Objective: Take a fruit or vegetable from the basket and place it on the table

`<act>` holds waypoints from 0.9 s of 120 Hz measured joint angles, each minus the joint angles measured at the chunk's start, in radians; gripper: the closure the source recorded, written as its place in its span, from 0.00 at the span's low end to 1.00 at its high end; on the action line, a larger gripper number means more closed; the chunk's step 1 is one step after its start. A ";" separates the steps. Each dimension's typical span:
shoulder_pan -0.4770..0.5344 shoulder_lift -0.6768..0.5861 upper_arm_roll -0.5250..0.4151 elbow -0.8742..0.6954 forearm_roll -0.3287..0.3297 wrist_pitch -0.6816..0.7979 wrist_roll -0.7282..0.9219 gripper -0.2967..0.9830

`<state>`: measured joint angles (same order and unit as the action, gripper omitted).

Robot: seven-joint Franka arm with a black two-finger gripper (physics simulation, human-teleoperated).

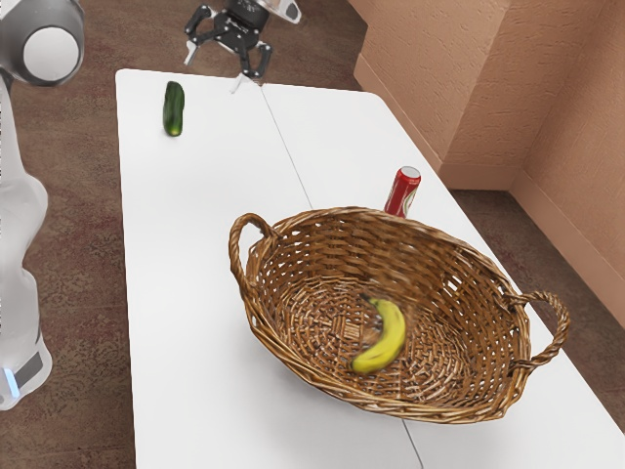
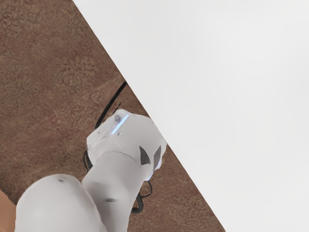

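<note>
High at the top of the exterior view, my gripper (image 1: 213, 69) stands open, its two fingertips well apart with nothing between them. The wicker basket (image 1: 322, 234) rests on the white table (image 1: 195, 293), and a yellow banana (image 1: 391, 337) lies on its bottom. A dark green zucchini (image 1: 173, 107) lies on the table near the far left corner, outside the basket and below the gripper in the exterior view. The wrist view looks down on the edge of the white table, with the brown floor and part of the white arm beside it.
Behind the basket a red can (image 1: 402, 191) stands on the table. The basket's two looped handles rise at its ends. The arm's own base (image 2: 128, 137) stands beside the table edge over the brown floor (image 2: 48, 72). A tan wall (image 1: 469, 78) is beyond the table.
</note>
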<state>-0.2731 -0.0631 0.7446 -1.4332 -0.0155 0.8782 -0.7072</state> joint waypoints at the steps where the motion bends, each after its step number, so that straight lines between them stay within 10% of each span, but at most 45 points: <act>1: 0.008 0.000 0.001 -0.003 0.000 0.016 -0.021 0.23; 38: -0.042 -0.007 -0.004 0.148 0.000 0.302 -0.602 0.23; 59: -0.047 0.017 -0.453 0.391 0.093 0.325 -0.878 0.23; 70: -0.220 0.053 -0.651 0.375 0.139 0.332 -1.032 0.23; 91: -0.692 0.092 -0.699 0.222 0.162 0.410 -1.291 0.23; 108: -0.771 0.099 -0.693 0.153 0.146 0.489 -1.442 0.23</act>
<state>-1.0441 0.0355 0.0516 -1.2806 0.1306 1.3674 -2.1494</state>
